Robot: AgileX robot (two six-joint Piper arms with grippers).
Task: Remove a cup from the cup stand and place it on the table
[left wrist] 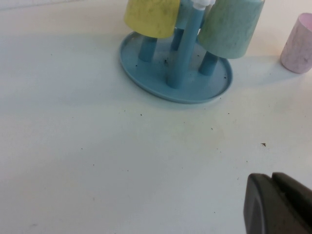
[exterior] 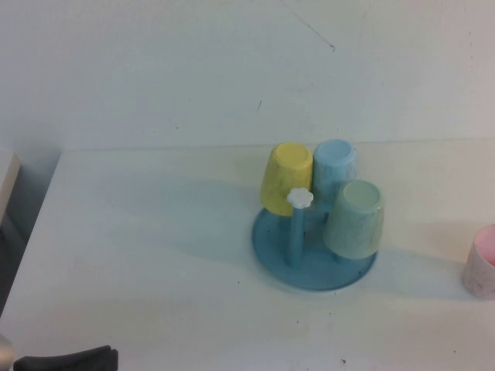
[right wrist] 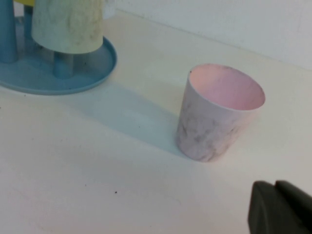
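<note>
The left gripper is raised at the near table edge, jaws pressed together and empty. The right gripper is likewise closed on nothing. Just beyond it the pink cup stands upright, mouth up, on the white table, apart from the fingers. Farther off, the blue cup stand carries yellow, blue and mint green cups. The placing looks finished; at most the arms need parking.

Legible markings: none found.
No text, label, brand, number or sign can be read on any surface in the three views.
</note>
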